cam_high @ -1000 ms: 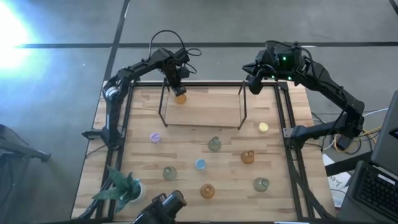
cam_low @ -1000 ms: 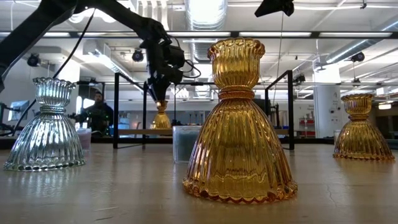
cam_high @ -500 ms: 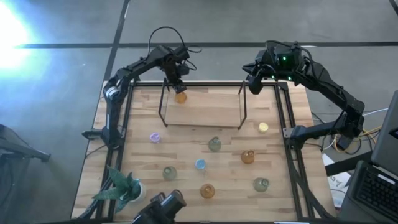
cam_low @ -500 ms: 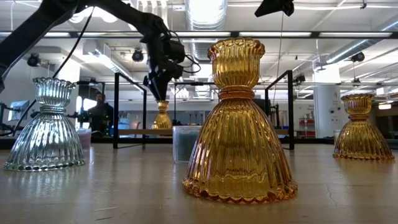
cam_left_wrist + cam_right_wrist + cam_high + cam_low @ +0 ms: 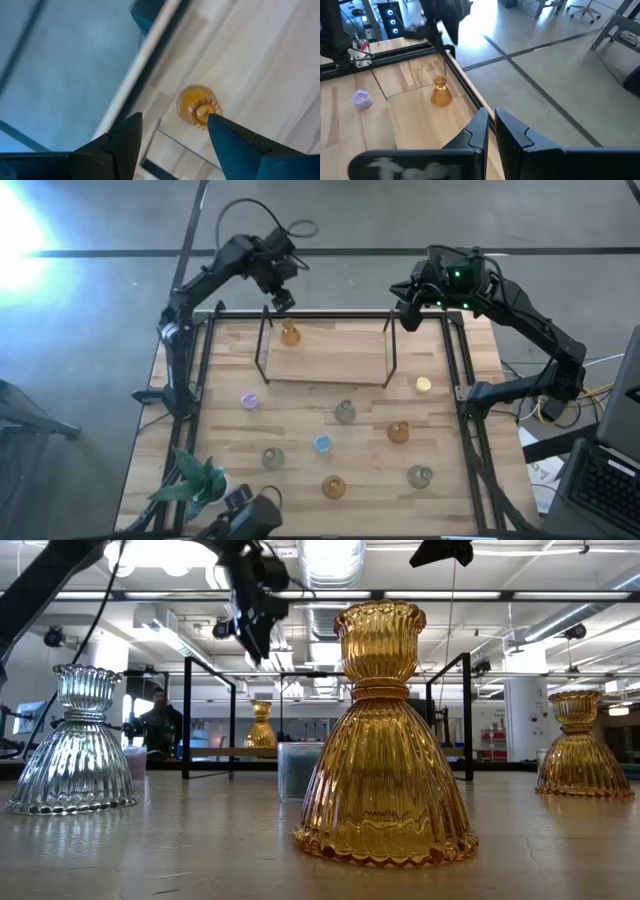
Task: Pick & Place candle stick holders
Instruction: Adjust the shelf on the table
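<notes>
The amber candle stick holder (image 5: 290, 335), ribbed and narrow-necked, stands upright below the released left hand (image 5: 281, 300).

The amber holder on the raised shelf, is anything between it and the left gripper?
Nothing visible. The left gripper hangs open above the amber holder, which stands alone on the raised shelf.

Left gripper (image 5: 284, 299) agape, right gripper (image 5: 408, 319) closed.

Holder (image 5: 290, 335) on shelf (image 5: 330, 360), below claw (image 5: 283, 300)
</notes>
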Controlling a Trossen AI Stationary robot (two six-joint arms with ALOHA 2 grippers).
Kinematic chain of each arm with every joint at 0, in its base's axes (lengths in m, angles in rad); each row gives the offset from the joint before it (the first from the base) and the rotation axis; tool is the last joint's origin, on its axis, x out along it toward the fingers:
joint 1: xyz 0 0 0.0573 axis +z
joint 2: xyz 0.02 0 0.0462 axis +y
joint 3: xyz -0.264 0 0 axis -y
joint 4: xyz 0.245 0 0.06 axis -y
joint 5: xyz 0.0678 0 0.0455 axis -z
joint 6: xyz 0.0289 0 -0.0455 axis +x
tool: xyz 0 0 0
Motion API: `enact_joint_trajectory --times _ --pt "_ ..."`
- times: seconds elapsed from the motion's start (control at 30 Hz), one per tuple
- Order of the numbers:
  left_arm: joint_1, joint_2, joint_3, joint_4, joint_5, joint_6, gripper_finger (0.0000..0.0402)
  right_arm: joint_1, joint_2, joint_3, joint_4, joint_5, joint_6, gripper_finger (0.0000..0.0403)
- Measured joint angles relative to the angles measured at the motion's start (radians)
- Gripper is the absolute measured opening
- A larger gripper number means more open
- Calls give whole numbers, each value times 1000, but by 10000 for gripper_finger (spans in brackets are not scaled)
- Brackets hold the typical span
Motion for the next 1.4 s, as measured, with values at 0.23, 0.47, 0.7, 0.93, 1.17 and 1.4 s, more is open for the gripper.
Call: enact_joint_trajectory --times 0.23,0.47,0.7,0.93,1.17,1.4 --pt "-5 -136 25 117 10 -99 221 -5 0 0 -65 24 105 27" --pt "-34 -382 -181 304 20 -155 211 -10 -4 -38 -374 222 223 27" --pt "-92 -650 -455 580 -33 -183 204 -6 -41 -160 -407 143 302 27" --pt "-128 -839 -626 819 -47 -191 202 74 -154 -249 -388 3 446 27" --pt "-128 -930 -721 965 -52 -178 202 192 -213 -377 -359 -4 555 27" --pt "-128 -955 -728 1044 -63 -159 202 319 -180 -503 -239 -113 592 9"
